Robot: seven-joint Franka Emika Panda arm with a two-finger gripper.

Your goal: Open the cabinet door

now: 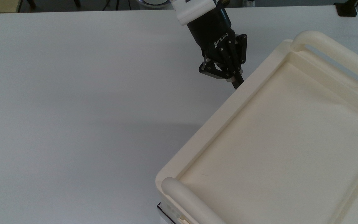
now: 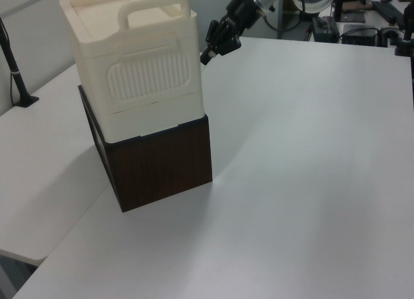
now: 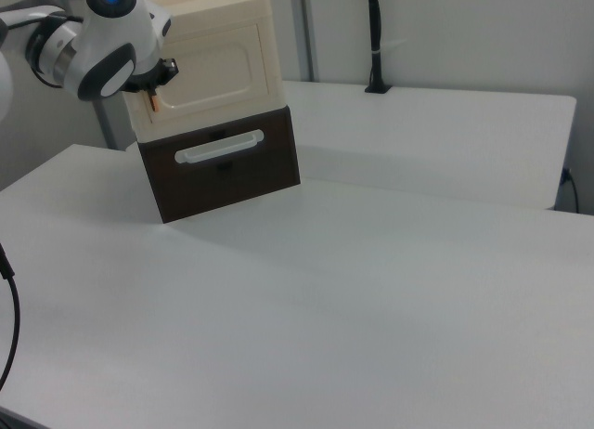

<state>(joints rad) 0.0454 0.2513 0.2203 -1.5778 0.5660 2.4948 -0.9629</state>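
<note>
We see the cabinet door (image 3: 209, 71) flush on the cabinet's front, not yet swung out — our pincer (image 1: 235, 81) is pinched together at its copper handle (image 3: 154, 101), so pulling remains.

The gripper (image 2: 207, 55) hovers just beside the cream cabinet's (image 2: 139, 72) upper corner.

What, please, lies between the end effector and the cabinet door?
Nothing: in the right view the end effector appears closed on the copper handle of the door, leaving no gap.
</note>
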